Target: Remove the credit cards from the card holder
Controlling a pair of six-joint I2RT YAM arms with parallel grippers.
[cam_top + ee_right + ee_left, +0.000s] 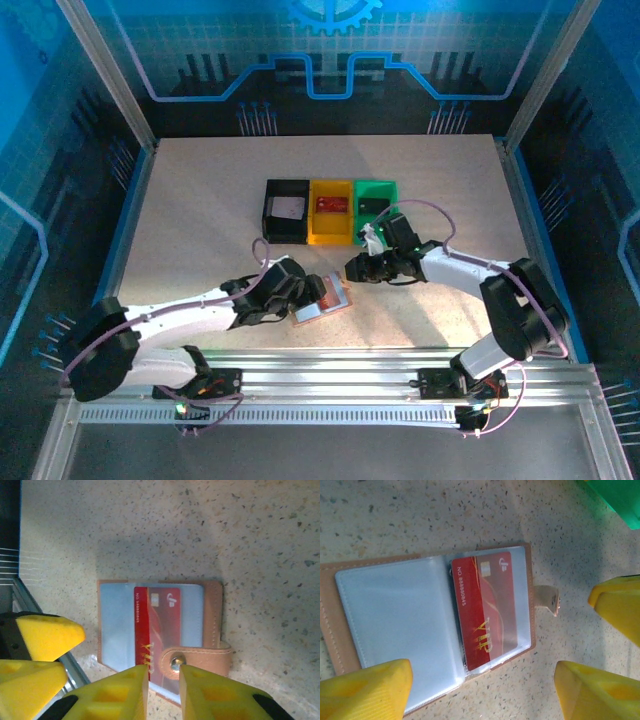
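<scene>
The card (487,612), thin, stiff and slick, wants pinching by its protruding end; the soft wallet (390,605) lies near the worktop's (200,220) near edge. Left gripper (482,680) wide open, right gripper (163,687) barely parted, both empty.

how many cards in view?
4: whitish card in black bin, red card in yellow bin, black card in green bin, VIP card in wallet; more may hide behind it.
</scene>
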